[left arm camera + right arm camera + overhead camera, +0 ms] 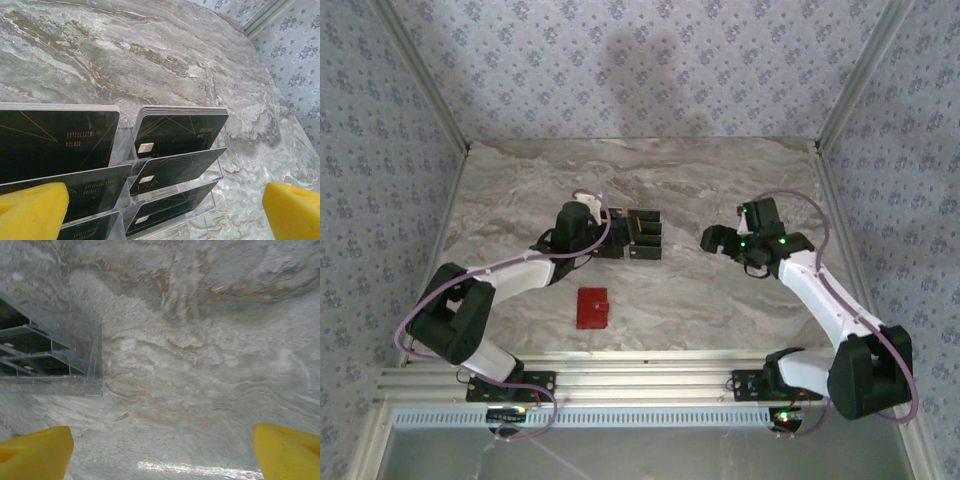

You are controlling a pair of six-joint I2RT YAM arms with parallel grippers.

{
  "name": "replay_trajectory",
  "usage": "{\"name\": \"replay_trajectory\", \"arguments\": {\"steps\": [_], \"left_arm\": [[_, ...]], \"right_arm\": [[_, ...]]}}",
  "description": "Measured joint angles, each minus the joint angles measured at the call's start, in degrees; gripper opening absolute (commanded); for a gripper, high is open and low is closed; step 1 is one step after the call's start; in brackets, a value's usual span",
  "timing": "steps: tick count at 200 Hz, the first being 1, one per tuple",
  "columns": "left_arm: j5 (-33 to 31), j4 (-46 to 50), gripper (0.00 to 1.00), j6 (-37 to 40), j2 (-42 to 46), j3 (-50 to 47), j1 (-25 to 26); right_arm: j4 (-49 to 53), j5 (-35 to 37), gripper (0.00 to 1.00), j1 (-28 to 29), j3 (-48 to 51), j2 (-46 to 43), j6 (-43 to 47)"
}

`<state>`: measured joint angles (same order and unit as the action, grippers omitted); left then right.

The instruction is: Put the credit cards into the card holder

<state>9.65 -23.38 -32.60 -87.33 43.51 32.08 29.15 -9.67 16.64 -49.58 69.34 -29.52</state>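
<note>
The left gripper [618, 238], yellow foam pads spread wide and holding nothing, faces the clear tiered acrylic rack [220, 165] at mid-table, where thin, glossy black credit cards [182, 131] with gold lines stand in tight stacks. A clean pick likely means pinching one card by its top edge, as the slick faces may drag neighbours. The right gripper [715, 240], likewise released, hovers right of the rack. The small square red leather-like card holder [591, 308] lies flat, nearer, on the veined grey marble-patterned tabletop [720, 180].
</note>
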Motion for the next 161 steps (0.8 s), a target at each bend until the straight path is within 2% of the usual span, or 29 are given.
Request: {"name": "replay_trajectory", "arguments": {"steps": [49,88,120,161], "left_arm": [[-3.9,2.4,1.0,0.6,5.9,0.0,-1.2],[-5.5,3.7,1.0,0.6,11.1,-0.5,-7.2],[-4.6,4.4,1.0,0.5,10.0,-2.9,-12.0],[-1.5,3.9,1.0,0.3,5.0,-3.2,-12.5]], "right_arm": [[-0.5,2.3,0.94,8.3,-1.5,6.1,-0.1],[-0.9,5.5,0.92,14.7,-4.5,12.3,-1.0],[-1.0,10.5,0.91,19.5,-8.4,17.4,-1.4],[-1.0,16.9,0.91,22.6,-12.5,23.6,-2.3]]}}
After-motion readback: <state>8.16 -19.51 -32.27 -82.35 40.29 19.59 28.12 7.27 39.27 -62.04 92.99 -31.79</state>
